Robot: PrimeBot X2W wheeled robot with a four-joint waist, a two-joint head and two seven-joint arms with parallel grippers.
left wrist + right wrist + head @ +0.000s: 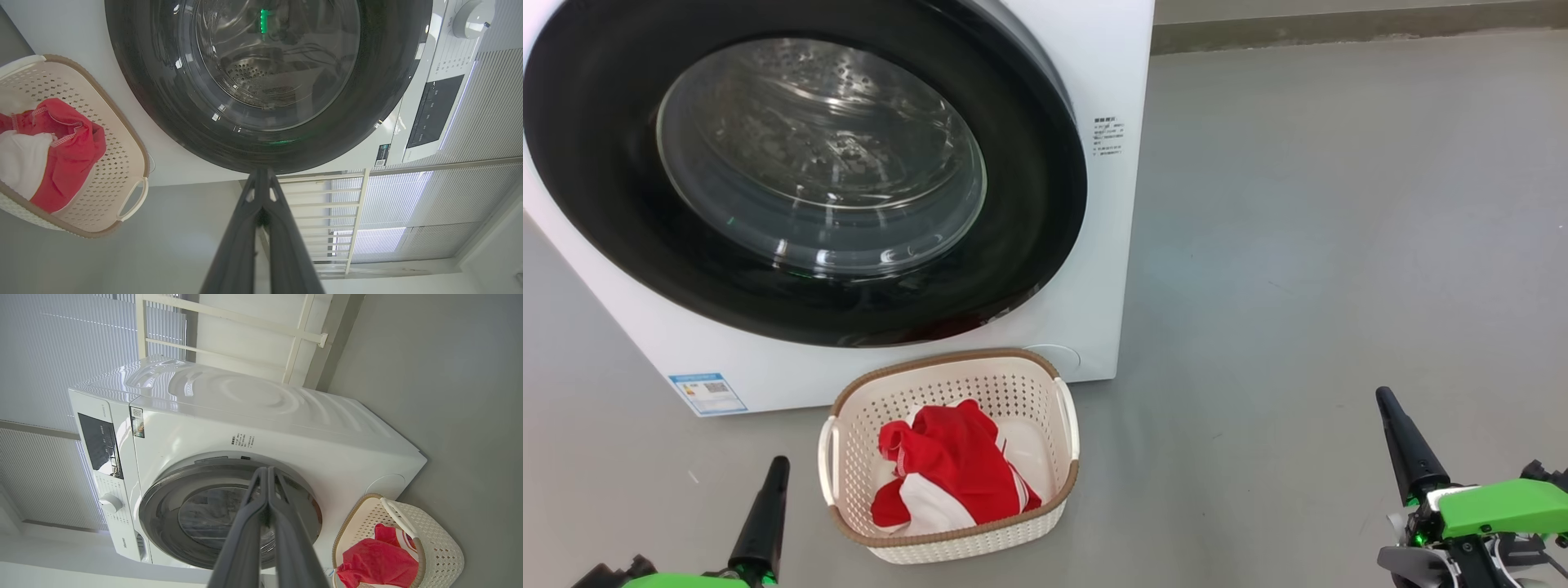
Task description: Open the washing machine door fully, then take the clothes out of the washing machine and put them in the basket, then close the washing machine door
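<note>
Logging the clothes (952, 474), we are judging them soft, light and limp, best pinched at the raised red fold, lying crumpled in the basket (947, 363) below the washing machine door (605, 204), heap stretching near-left to far-centre, with left pincer (778, 469) and right pincer (1387, 404) clenched, empty.

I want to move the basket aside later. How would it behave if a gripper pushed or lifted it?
The basket looks like thin perforated plastic holding only the clothes, so it is probably light and may slide on the smooth floor rather than tip. Its low, wide shape suggests stability. The walls might flex if pinched.
</note>
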